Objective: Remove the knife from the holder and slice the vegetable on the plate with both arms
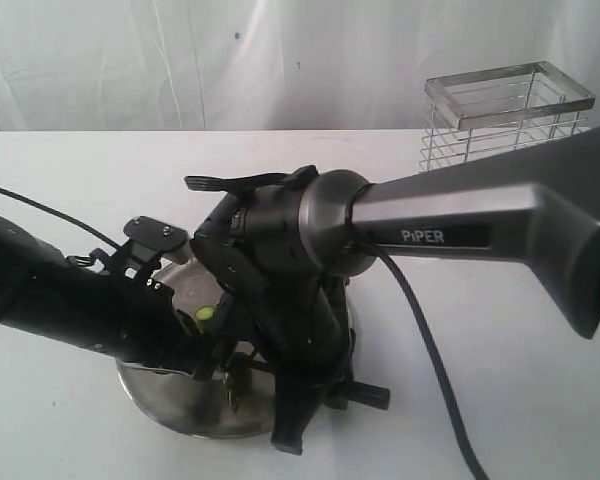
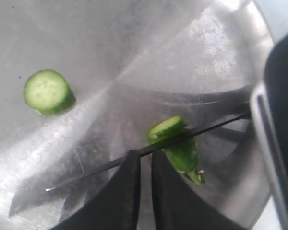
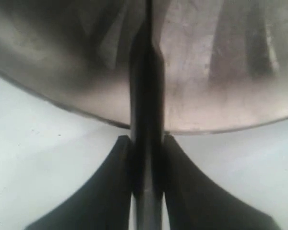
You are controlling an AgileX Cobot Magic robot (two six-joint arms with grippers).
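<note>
The steel plate (image 2: pixel 134 48) holds the green vegetable (image 2: pixel 182 154) and a round cut slice (image 2: pixel 47 91) lying apart from it. The knife's thin dark blade (image 2: pixel 216 125) lies across the vegetable's cut end. My left gripper (image 2: pixel 145 155) is shut to a thin slit with nothing in it, and one finger (image 2: pixel 170 191) rests against the vegetable. My right gripper (image 3: pixel 146 141) is shut on the knife's black handle (image 3: pixel 146 86), just outside the plate's rim (image 3: pixel 221 125). In the exterior view both arms crowd over the plate (image 1: pixel 180 415) and only a speck of the vegetable (image 1: pixel 205 313) shows.
The wire holder (image 1: pixel 505 110) stands at the back right of the white table (image 1: pixel 80 430). The grey PiPER arm segment (image 1: pixel 460 215) reaches across from the right, and its black cable (image 1: pixel 430 360) hangs to the table. The black left arm (image 1: pixel 70 300) comes in from the left.
</note>
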